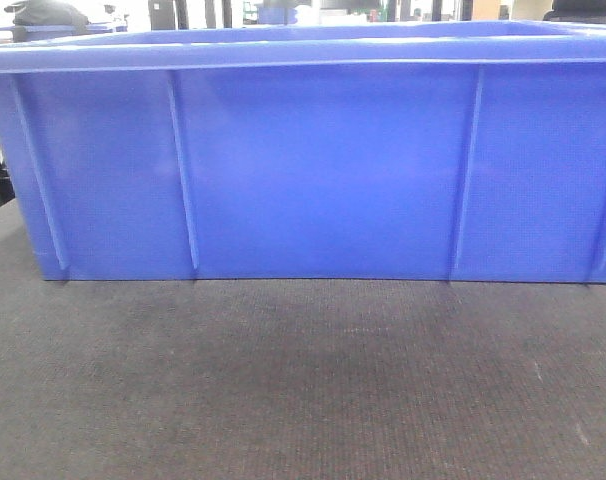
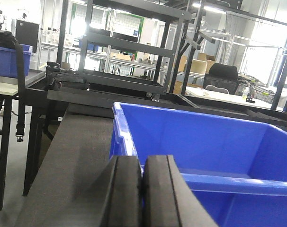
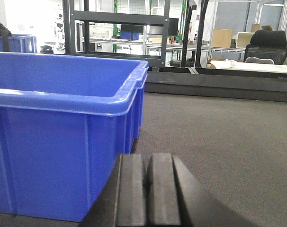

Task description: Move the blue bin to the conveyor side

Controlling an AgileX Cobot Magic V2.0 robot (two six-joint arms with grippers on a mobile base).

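The blue bin (image 1: 303,170) stands on the dark woven conveyor belt (image 1: 303,380) and fills the upper half of the front view. Neither gripper shows in that view. In the left wrist view my left gripper (image 2: 142,163) is shut and empty. It sits just in front of the near left corner of the bin (image 2: 219,142), at rim height, with belt (image 2: 72,156) to its left. In the right wrist view my right gripper (image 3: 147,158) is shut and empty. It sits low over the belt (image 3: 219,142), just right of the bin's (image 3: 53,142) near right corner.
A black metal rack (image 2: 129,47) stands beyond the belt's far frame edge (image 3: 219,80). A second blue bin (image 2: 6,61) rests on a table at the far left. An office chair (image 2: 221,75) and desks stand behind. Open belt lies right of the bin.
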